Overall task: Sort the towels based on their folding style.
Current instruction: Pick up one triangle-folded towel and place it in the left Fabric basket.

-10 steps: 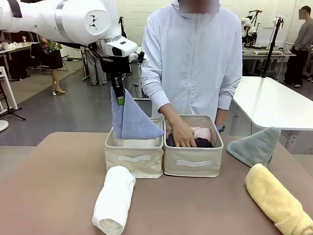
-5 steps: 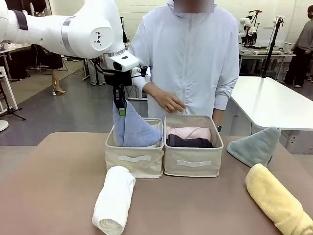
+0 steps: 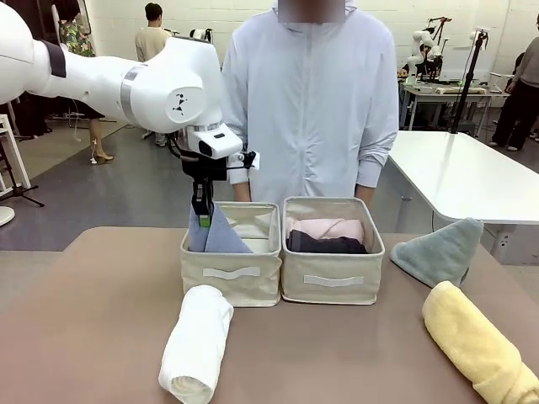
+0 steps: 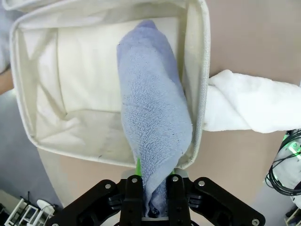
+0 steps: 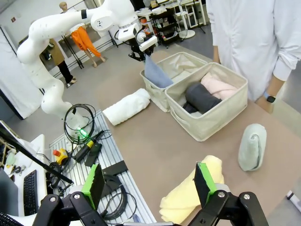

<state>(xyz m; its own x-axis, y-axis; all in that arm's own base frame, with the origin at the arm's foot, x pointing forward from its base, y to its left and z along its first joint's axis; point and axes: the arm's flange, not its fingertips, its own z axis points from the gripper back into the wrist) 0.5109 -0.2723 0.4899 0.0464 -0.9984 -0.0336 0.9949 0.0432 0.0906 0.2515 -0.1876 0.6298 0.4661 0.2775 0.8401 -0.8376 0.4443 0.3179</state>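
Starting nearest, the white roll point(image 3: 196, 341) and the yellow roll point(image 3: 480, 345) lie on the desk point(image 3: 101, 320) in front of the bins, with the sage-green triangle point(image 3: 438, 250) a little farther back on the right. All three are unsorted. The right tool point(image 5: 150, 183) hangs high over the desk, fingers wide apart and holding nothing.

Behind the white roll, the left tool point(image 4: 154, 186) is clamped on the light blue triangle point(image 4: 155, 122). A second ago that towel hung clear above the left bin point(image 3: 232, 273); now it sits down inside, so it looks ready to be let go as the first towel there. It hugs the wall facing the white roll, and the rest of the bin's floor is bare.

The right bin point(image 3: 333, 278) holds the pink roll point(image 3: 324, 227) and the dark grey roll point(image 3: 328, 245). The person's hand has left it, and the person point(image 3: 312, 109) stands just beyond.
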